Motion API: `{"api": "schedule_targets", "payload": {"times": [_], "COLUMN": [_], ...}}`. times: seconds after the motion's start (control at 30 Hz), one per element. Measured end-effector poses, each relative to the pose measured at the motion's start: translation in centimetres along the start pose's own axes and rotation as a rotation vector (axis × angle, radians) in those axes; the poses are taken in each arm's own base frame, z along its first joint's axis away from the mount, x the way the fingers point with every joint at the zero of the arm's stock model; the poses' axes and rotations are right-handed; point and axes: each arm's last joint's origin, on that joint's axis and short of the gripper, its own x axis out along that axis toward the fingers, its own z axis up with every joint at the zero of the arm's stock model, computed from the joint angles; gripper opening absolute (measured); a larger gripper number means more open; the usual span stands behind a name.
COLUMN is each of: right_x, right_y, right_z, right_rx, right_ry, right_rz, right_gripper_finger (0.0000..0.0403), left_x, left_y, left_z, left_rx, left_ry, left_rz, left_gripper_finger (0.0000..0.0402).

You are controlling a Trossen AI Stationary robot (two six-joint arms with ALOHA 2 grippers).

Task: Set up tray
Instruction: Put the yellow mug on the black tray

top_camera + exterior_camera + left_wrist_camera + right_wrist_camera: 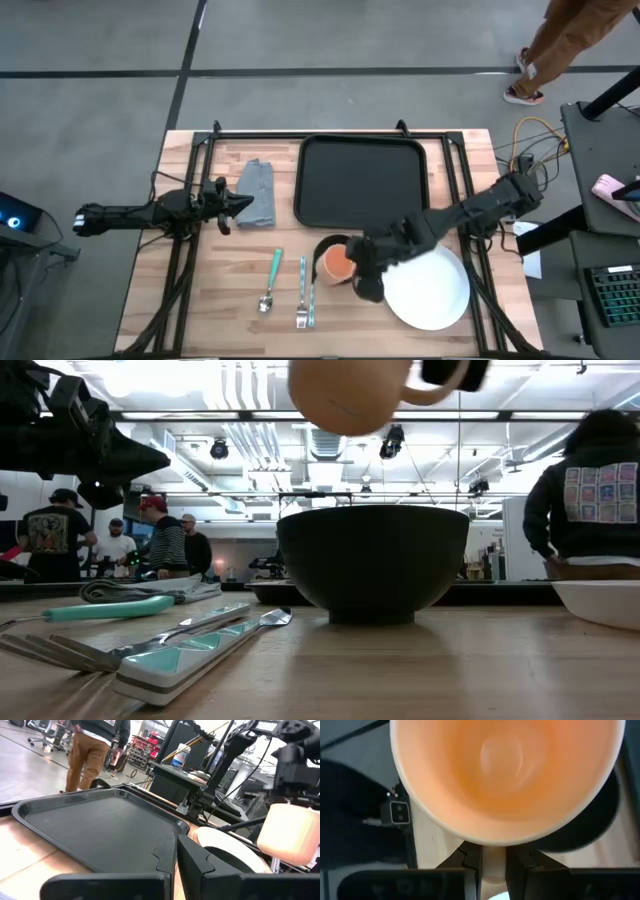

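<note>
Barely begun: the tray [362, 182] lies bare at the far middle of the bench [230, 320], while the bowl [330, 250], white plate [428, 290], spoon [272, 280], fork [303, 295] and grey cloth [258, 192] all sit off it. The right gripper [362, 270], jaws clamped on the handle of an orange cup [340, 263], hangs above the bowl, just nearside of the tray. The left gripper [232, 203] hovers by the cloth beside the tray, jaws closed.

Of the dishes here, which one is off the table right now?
The orange cup: the right claw grips its handle, holding it above the black bowl. Bowl and white plate rest on the table.
</note>
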Motion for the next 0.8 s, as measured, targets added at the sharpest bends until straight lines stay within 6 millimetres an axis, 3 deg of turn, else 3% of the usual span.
{"api": "schedule_targets", "payload": {"times": [0.43,0.8], "right_x": [-2.1,-5.1], "right_y": [-7.8,-18.9], "right_z": [3.7,7.9], "right_rx": [-0.189,-0.027], "right_ry": [0.069,-0.148], "right_rz": [-0.117,-0.257], "right_gripper_finger": [0.0037,0.0037], "left_x": [0.0,0.0], "left_y": [0.0,0.0], "left_z": [0.0,0.0], "left_rx": [0.000,0.000], "left_ry": [0.000,0.001], "left_rz": [-0.001,0.000], "left_gripper_finger": [0.0000,0.0000]}}
